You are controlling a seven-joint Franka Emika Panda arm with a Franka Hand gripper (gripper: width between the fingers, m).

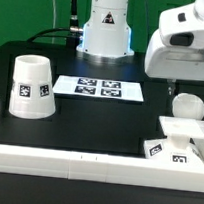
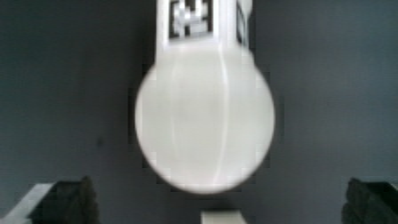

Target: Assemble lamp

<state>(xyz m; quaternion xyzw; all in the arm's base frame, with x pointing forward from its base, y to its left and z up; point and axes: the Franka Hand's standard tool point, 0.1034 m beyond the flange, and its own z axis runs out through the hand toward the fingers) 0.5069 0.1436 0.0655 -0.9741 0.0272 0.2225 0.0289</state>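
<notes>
wrist view | tool (image 2: 222,203) apart, empty, over bulb (image 2: 208,110) | exterior view: shade (image 1: 33,87) well apart from base (image 1: 178,129) | likely nothing joined, all steps left

- Matt black table (image 1: 109,116), its top flat and even, throwing back almost no light
- Smooth white plastic shade (image 1: 34,87), satin rather than shiny, with black-and-white printed markers on its wall
- Smooth white plastic bulb (image 1: 188,106) (image 2: 208,120), its rounded head giving a soft gleam in the wrist view
- White plastic base (image 1: 178,132), flat-faced and matt, with printed markers on it
- Thin white marker board (image 1: 99,88), paper-like, printed in black, dull in finish
- White border rail (image 1: 85,161), smooth, matt and hard-looking
- White moulded arm shell (image 1: 185,42), the glossiest surface in view
- Dark, matt fingers (image 2: 64,203) of the claw (image 2: 214,203), too blurred to tell their material
</notes>
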